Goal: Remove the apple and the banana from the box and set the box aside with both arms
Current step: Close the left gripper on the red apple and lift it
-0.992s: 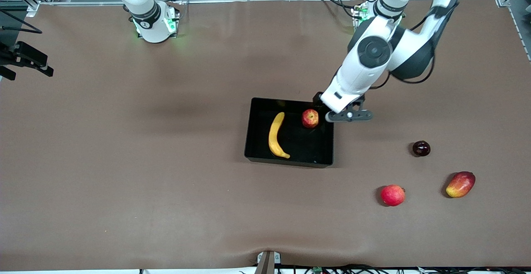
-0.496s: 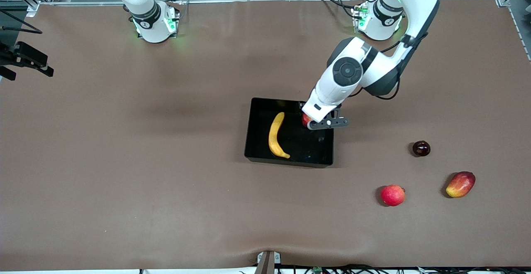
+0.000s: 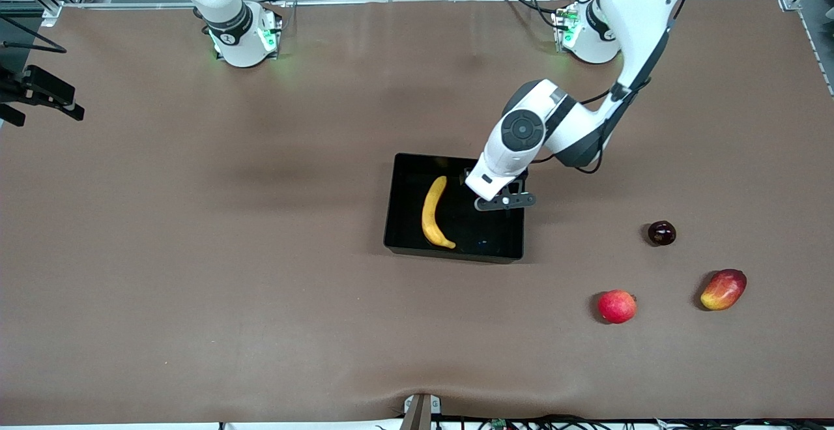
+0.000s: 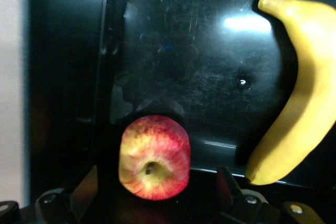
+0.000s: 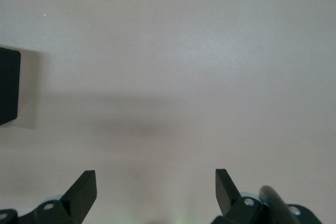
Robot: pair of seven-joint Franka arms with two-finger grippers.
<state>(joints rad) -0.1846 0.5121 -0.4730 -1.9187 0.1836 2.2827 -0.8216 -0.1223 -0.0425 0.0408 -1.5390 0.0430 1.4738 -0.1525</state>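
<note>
Fruit first: I see the small red apple with yellow streaks (image 4: pixel 154 157) lying on the floor of the glossy black rectangular plastic bin (image 3: pixel 404 234), tucked close to the bin wall at the left arm's end. From the front camera the white left arm covers the apple completely. The long curved yellow banana (image 3: pixel 434 212) also lies in the bin, toward the right arm's end, apart from the apple; taking the bin as a clock face in the front view, the banana runs from about twelve o'clock down to seven.

My left gripper (image 4: pixel 157 184) is coming down above the bin, at roughly two o'clock of the bin in the front view. Its black fingers (image 4: pixel 79 184) stand spread, one on each side of the apple, and I cannot make out any contact with the fruit.

My right gripper (image 5: pixel 156 188) also has its fingers apart with nothing between them, over bare brown table (image 5: pixel 184 66); that arm waits, with its base, lower links and gripper visible in the front view.

Out toward the left arm's end of the table (image 3: pixel 195 254) lie three other fruits, well apart from the bin: a small dark round fruit (image 3: pixel 661 232), a plain pinkish-red round fruit (image 3: pixel 616 306) and an oval red-yellow mango (image 3: pixel 722 290), the last two nearer the front camera than the dark one.
</note>
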